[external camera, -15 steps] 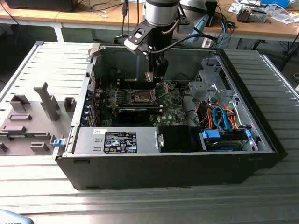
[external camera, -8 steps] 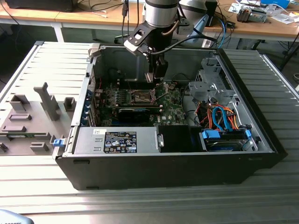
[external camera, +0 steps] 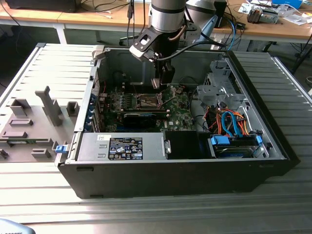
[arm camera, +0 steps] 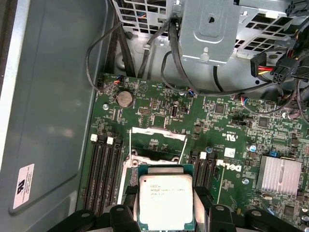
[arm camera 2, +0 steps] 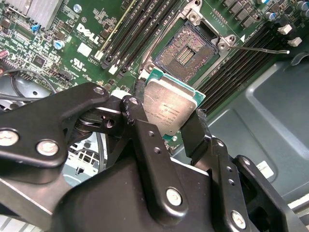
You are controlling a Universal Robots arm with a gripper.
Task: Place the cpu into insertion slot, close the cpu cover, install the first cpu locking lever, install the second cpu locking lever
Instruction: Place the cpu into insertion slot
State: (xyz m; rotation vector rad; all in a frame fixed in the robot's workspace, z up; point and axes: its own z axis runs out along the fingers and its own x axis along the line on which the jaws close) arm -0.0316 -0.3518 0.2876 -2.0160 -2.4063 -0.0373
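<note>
Exterior view: the black two-finger gripper (external camera: 163, 82) hangs inside the open black computer case (external camera: 146, 180), at about 1 o'clock from the square, silver-rimmed insertion slot (external camera: 147, 101) on the green motherboard (external camera: 180, 114). In both wrist views its fingers clamp two opposite edges of the small flat square cpu (arm camera 2: 169, 108) (arm camera: 165, 200). The chip is held above the board, clear of the slot, with its pale silver-grey face turned toward the cameras. Being square, it has no long axis. The slot's dark pin field lies uncovered in the second wrist view. The thin silver cpu cover (arm camera: 157, 131) stands raised beside it. Dark print lines cross the chip's face. A white sticker (arm camera: 23, 186) marks the grey case wall, and white lettering (arm camera: 227, 166) marks the board.
</note>
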